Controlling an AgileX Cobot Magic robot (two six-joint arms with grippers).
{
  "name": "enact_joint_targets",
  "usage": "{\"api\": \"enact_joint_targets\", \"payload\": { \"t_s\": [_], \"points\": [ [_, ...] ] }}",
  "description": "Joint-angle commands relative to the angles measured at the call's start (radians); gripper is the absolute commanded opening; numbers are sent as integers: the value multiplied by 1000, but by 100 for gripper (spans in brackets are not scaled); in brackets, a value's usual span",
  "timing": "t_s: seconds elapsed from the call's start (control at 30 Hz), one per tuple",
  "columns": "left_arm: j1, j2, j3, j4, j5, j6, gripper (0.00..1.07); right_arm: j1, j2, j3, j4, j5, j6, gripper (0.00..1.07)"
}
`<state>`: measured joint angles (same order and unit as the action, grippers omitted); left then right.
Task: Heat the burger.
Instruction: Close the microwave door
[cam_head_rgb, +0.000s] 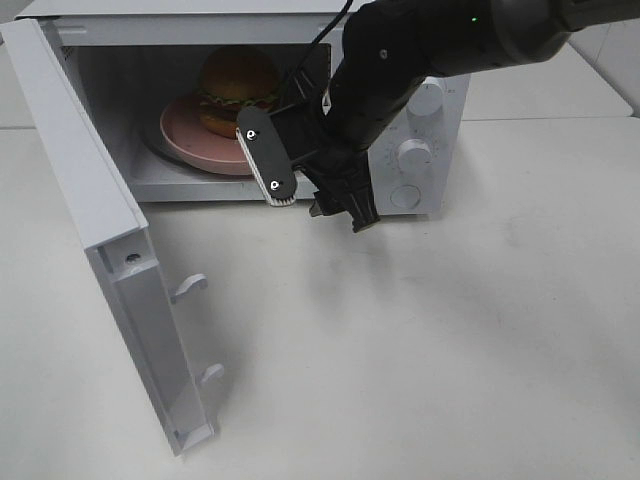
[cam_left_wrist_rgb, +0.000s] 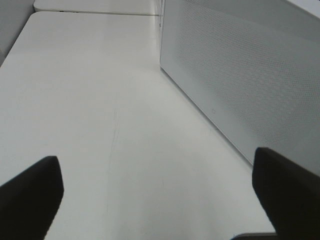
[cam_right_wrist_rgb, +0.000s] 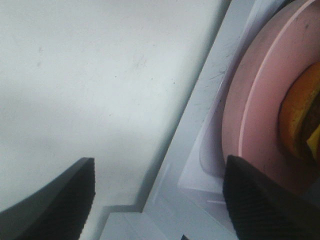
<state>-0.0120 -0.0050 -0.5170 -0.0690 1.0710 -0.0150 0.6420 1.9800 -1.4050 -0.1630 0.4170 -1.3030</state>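
Note:
The burger (cam_head_rgb: 238, 85) sits on a pink plate (cam_head_rgb: 188, 132) inside the white microwave (cam_head_rgb: 447, 122), whose door (cam_head_rgb: 110, 250) hangs wide open to the left. My right gripper (cam_head_rgb: 320, 208) is open and empty, just outside the oven's front opening, low and to the right of the plate. In the right wrist view the right gripper (cam_right_wrist_rgb: 160, 200) spans the oven sill, with the plate (cam_right_wrist_rgb: 250, 100) and the burger's edge (cam_right_wrist_rgb: 300, 115) to one side. My left gripper (cam_left_wrist_rgb: 160, 200) is open and empty over bare table, beside the outer face of the microwave's door. It is out of the exterior view.
The open door stands on edge across the table's left side, with two latch hooks (cam_head_rgb: 190, 286) on its inner face. Three knobs (cam_head_rgb: 412, 153) line the oven's right panel. The white table (cam_head_rgb: 450, 350) stretches in front of and right of the oven.

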Motion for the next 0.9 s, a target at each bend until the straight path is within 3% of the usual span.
{"api": "enact_joint_targets", "payload": {
  "t_s": [0.03,0.5,0.9],
  "points": [
    [-2,-18,2,2,-1,0,98,2,-80,81,1,-9,34,71],
    [-2,-18,2,2,-1,0,98,2,-265,252,0,3,203,70],
    [-2,-18,2,2,-1,0,98,2,-423,348,0,116,592,70]
  ]
}}
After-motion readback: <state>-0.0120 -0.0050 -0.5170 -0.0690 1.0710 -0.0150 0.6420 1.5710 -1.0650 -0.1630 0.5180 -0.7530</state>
